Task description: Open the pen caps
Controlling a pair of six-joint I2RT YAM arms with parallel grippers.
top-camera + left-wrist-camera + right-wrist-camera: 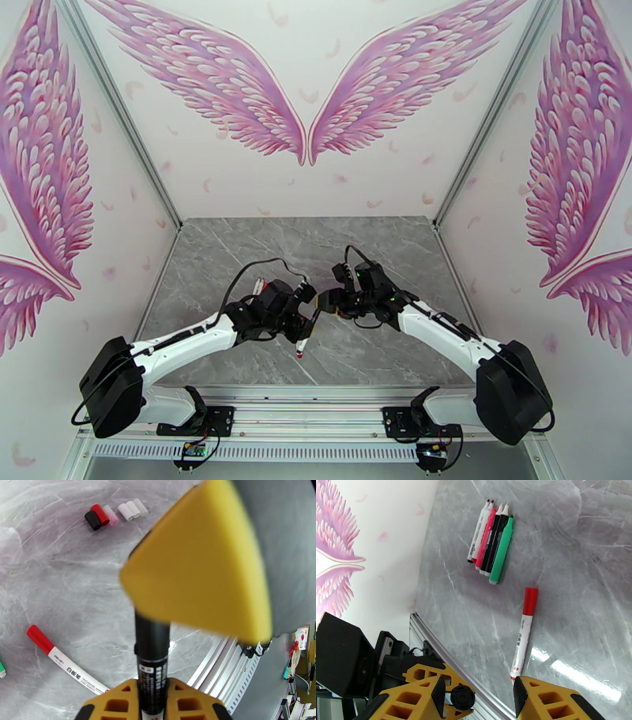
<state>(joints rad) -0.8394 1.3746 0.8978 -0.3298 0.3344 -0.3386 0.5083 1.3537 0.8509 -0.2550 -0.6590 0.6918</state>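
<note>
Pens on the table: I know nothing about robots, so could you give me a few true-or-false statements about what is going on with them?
1. The left fingers grip a black pen. True.
2. The lone white pen lying on the table is missing its red cap. False: the cap is on it.
3. Loose caps lie bunched together on the table. True.
4. The green pen in the row is capped. False: its tip is bare.
5. The right fingers clamp the white pen. False: they stand apart around the black pen's end.
</note>
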